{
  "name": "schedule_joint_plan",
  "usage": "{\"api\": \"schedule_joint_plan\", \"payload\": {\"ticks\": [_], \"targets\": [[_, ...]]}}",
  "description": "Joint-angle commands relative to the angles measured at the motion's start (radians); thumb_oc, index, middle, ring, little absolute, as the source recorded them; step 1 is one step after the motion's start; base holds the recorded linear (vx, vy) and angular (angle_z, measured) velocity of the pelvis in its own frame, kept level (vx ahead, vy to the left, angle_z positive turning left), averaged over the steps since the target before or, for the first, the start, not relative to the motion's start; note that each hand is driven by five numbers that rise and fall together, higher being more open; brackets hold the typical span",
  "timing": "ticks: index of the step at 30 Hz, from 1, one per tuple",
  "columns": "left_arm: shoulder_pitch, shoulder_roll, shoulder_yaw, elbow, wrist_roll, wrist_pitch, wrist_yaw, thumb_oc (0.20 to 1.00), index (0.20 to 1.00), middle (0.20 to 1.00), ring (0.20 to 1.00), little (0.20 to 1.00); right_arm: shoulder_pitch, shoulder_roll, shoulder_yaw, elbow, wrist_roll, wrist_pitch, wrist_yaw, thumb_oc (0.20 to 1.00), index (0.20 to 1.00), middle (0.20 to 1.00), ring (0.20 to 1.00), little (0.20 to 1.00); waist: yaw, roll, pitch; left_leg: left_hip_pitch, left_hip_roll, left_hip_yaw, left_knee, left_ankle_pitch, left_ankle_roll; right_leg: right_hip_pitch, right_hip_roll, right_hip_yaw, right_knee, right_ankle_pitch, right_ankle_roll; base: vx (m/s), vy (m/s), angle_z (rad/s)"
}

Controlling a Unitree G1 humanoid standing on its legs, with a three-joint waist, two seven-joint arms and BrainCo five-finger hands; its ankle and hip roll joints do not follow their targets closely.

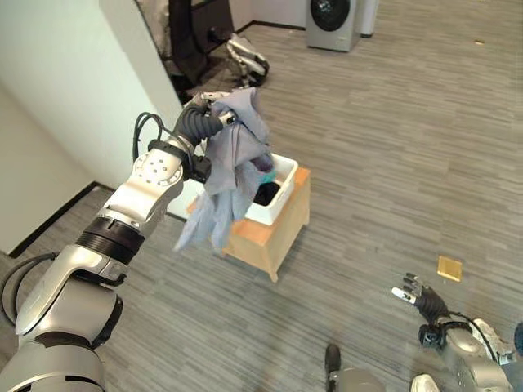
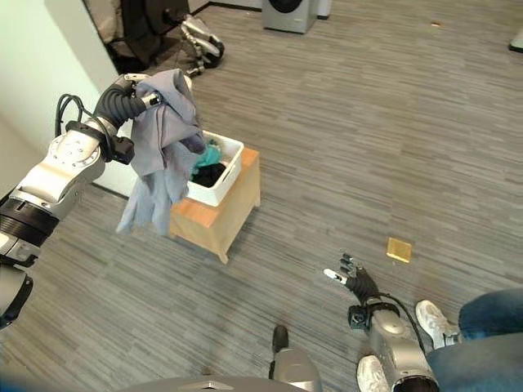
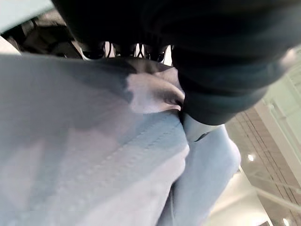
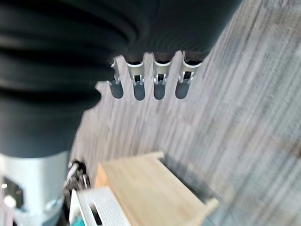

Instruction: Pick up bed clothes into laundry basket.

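The left arm is raised and bent at the elbow, its forearm reaching up and away from the robot so that the left hand (image 1: 214,117) sits high above the floor, just beside the white laundry basket (image 1: 282,189). That hand is buried in a pale grey-blue garment (image 1: 233,167); cloth bunches over the hand in the left wrist view, and the fingers are curled round it. The garment hangs down from the hand in long folds, its lower end dangling past the near side of the light wooden stool (image 1: 274,233) on which the basket stands. The basket already holds dark and teal clothes (image 2: 208,163).

The right arm hangs low at the robot's side, well apart from the basket. The right hand (image 2: 353,279) is empty, its fingers (image 4: 160,80) straight and slightly spread above the grey striped floor (image 1: 392,147).

A small yellow square (image 1: 449,267) lies on the floor near the right hand. A washing machine (image 1: 331,23) stands at the far wall.
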Motion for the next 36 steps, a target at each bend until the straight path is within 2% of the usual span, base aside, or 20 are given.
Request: {"api": "schedule_joint_plan", "payload": {"ticks": [1,2,3,6,7,9,10,11,12,13,14,16,17,18,21,23,28,29,31,36], "targets": [[-0.117,0.068,0.045,0.057,-0.035,-0.04,-0.004,0.2,0.2,0.2,0.2,0.2,0.071,-0.006,0.025,-0.05,0.03,-0.032,0.005,1.0,1.0,1.0,1.0,1.0,0.007,-0.011,-0.047,-0.056,0.006,-0.017,-0.019,0.032,-0.001,-0.002,-0.104,0.068,0.046,-0.097,0.126,0.09,-0.009,-0.21],[-0.117,0.068,0.046,0.057,-0.035,-0.04,-0.004,0.2,0.2,0.2,0.2,0.2,0.071,-0.006,0.025,-0.051,0.03,-0.032,0.005,1.0,1.0,1.0,1.0,1.0,0.008,-0.011,-0.047,-0.057,0.006,-0.016,-0.019,0.031,-0.001,-0.004,-0.104,0.069,0.048,-0.098,0.126,0.09,0.023,-0.42],[-0.113,0.076,0.046,0.057,-0.043,-0.038,0.004,0.2,0.2,0.2,0.2,0.2,0.078,0.0,0.03,-0.062,0.043,-0.033,0.011,1.0,1.0,1.0,1.0,1.0,-0.003,-0.003,-0.045,-0.044,0.01,-0.001,-0.019,0.022,0.005,-0.036,-0.094,0.09,0.113,-0.129,0.121,0.06,0.02,-0.39],[-0.095,0.06,0.064,0.061,-0.048,-0.035,0.013,0.2,0.2,0.2,0.2,0.2,0.085,0.002,0.035,-0.066,0.053,-0.033,0.009,1.0,1.0,1.0,1.0,1.0,-0.011,-0.009,-0.032,-0.032,0.021,0.021,0.031,0.003,0.011,-0.048,-0.086,0.112,0.157,-0.164,0.105,0.09,-0.05,-0.34],[-0.081,0.046,0.076,0.063,-0.046,-0.036,0.017,0.2,0.2,0.2,0.2,0.2,0.093,0.003,0.032,-0.066,0.056,-0.037,0.005,1.0,1.0,1.0,1.0,1.0,-0.011,-0.018,-0.024,-0.064,0.022,0.029,0.126,0.015,0.006,-0.036,-0.086,0.113,0.152,-0.169,0.092,0.01,-0.117,-0.16],[-0.063,0.009,0.088,0.048,-0.033,-0.036,0.018,0.2,0.2,0.2,0.2,0.2,0.111,-0.002,0.004,-0.061,0.052,-0.044,-0.01,1.0,1.0,1.0,1.0,1.0,-0.018,-0.045,0.007,-0.203,0.035,0.066,0.407,0.124,0.0,0.013,-0.092,0.087,0.129,-0.167,0.056,-0.01,-0.247,0.02],[-0.065,-0.007,0.085,0.032,-0.031,-0.033,0.013,0.2,0.2,0.2,0.2,0.2,0.118,-0.013,-0.021,-0.056,0.052,-0.042,-0.023,1.0,1.0,1.0,1.0,1.0,-0.013,-0.075,0.034,-0.286,0.009,0.084,0.55,0.15,0.009,0.052,-0.104,0.077,0.103,-0.162,0.028,-0.02,-0.207,0.44],[-0.066,-0.007,0.084,0.032,-0.031,-0.033,0.013,0.2,0.2,0.2,0.2,0.2,0.117,-0.013,-0.021,-0.055,0.052,-0.042,-0.023,1.0,1.0,1.0,1.0,1.0,-0.016,-0.072,0.034,-0.294,0.01,0.079,0.561,0.146,0.01,0.052,-0.103,0.073,0.101,-0.162,0.028,0.06,-0.135,0.69],[-0.067,-0.014,0.081,0.031,-0.031,-0.035,0.009,0.2,0.2,0.2,0.2,0.2,0.123,-0.013,-0.032,-0.051,0.051,-0.043,-0.026,1.0,1.0,1.0,1.0,1.0,-0.017,-0.072,0.031,-0.31,-0.003,0.139,0.516,0.12,0.013,0.079,-0.106,0.053,0.079,-0.165,0.031,0.13,0.009,0.56],[-0.068,-0.013,0.077,0.032,-0.029,-0.036,0.007,0.2,0.2,0.2,0.2,0.2,0.127,-0.017,-0.04,-0.05,0.046,-0.041,-0.03,1.0,1.0,1.0,1.0,1.0,-0.007,-0.069,0.029,-0.334,-0.029,0.161,0.448,0.11,0.009,0.108,-0.11,0.042,0.055,-0.165,0.038,0.43,0.112,0.41],[-0.084,0.05,0.062,0.006,0.035,-0.049,0.054,0.2,0.2,0.2,0.2,0.2,0.14,-0.041,-0.083,-0.004,0.021,-0.059,-0.06,1.0,1.0,1.0,1.0,1.0,0.016,-0.042,0.009,-0.321,-0.076,0.216,0.172,0.122,0.02,0.144,-0.101,0.013,0.032,-0.153,0.081,0.36,0.13,0.26],[-0.081,0.051,0.066,0.002,0.036,-0.047,0.055,0.2,0.2,0.2,0.2,0.2,0.138,-0.042,-0.082,-0.003,0.021,-0.06,-0.059,1.0,1.0,1.0,1.0,1.0,0.016,-0.04,0.008,-0.32,-0.076,0.218,0.162,0.131,0.02,0.141,-0.1,0.014,0.03,-0.148,0.08,0.19,0.1,-0.11],[-0.141,0.027,0.004,0.04,-0.008,-0.025,-0.03,0.2,0.2,0.2,0.2,0.2,0.122,-0.008,-0.052,-0.02,0.04,-0.028,-0.02,1.0,1.0,1.0,1.0,1.0,-0.005,-0.036,-0.004,-0.259,-0.092,0.198,0.154,0.092,0.036,0.116,-0.107,0.03,0.05,-0.137,0.098,0.24,0.2,-0.15],[-0.127,0.036,0.042,0.058,0.004,-0.039,-0.014,0.2,0.2,0.2,0.2,0.2,0.125,0.032,-0.04,-0.027,0.083,-0.039,-0.004,1.0,1.0,1.0,1.0,1.0,-0.022,-0.032,-0.029,-0.211,-0.097,0.217,0.095,0.074,0.052,0.114,-0.114,0.046,0.043,-0.14,0.104,0.3,0.235,0.07],[-0.089,0.057,0.075,0.066,-0.008,-0.045,-0.021,0.2,0.2,0.2,0.2,0.2,0.144,0.059,-0.019,-0.025,0.089,-0.045,0.024,1.0,1.0,1.0,1.0,1.0,-0.017,-0.028,-0.046,-0.167,-0.103,0.239,0.033,0.079,0.059,0.129,-0.116,0.06,0.013,-0.14,0.112,0.13,0.094,-0.11],[-0.072,0.108,0.088,0.056,0.003,-0.035,-0.03,0.2,0.2,0.2,0.2,0.2,0.142,0.061,0.006,-0.03,0.057,-0.037,0.037,1.0,1.0,1.0,1.0,1.0,-0.003,-0.028,-0.06,-0.144,-0.108,0.237,-0.004,0.082,0.063,0.135,-0.112,0.065,-0.008,-0.145,0.117,0.09,0.085,-0.2],[-0.024,0.157,0.122,0.061,0.011,-0.03,-0.038,0.2,0.2,0.2,0.2,0.2,0.129,0.082,0.017,-0.027,0.074,-0.048,0.03,1.0,1.0,1.0,1.0,1.0,0.011,-0.03,-0.063,-0.116,-0.108,0.251,-0.013,0.067,0.07,0.144,-0.108,0.078,-0.025,-0.143,0.124,0.02,0.02,-0.18],[-0.151,0.229,0.075,0.076,0.009,-0.076,-0.012,0.2,0.2,0.2,0.2,0.2,0.03,0.051,-0.003,-0.026,0.081,-0.121,-0.069,1.0,1.0,1.0,1.0,1.0,0.058,0.007,-0.036,-0.144,-0.051,0.22,0.027,0.103,0.003,0.156,-0.106,-0.15,-0.008,-0.17,0.106,0.01,0.106,-0.06],[-0.164,0.271,0.059,0.073,-0.003,-0.079,-0.018,0.2,0.2,0.2,0.2,0.2,0.019,0.097,-0.007,-0.029,0.109,-0.126,-0.072,1.0,1.0,1.0,1.0,1.0,0.06,0.023,-0.058,-0.113,-0.07,0.206,-0.012,0.092,0.016,0.161,-0.116,-0.135,-0.004,-0.159,0.115,0.02,0.165,0.05],[-0.144,0.318,0.106,0.123,-0.014,-0.077,0.0,0.2,0.2,0.2,0.2,0.2,0.017,0.104,0.016,-0.032,0.068,-0.12,-0.054,1.0,1.0,1.0,1.0,1.0,0.079,0.024,-0.057,-0.1,-0.095,0.189,-0.015,0.076,0.041,0.171,-0.143,-0.123,0.034,-0.171,0.121,0.02,0.1,0.22]]}}
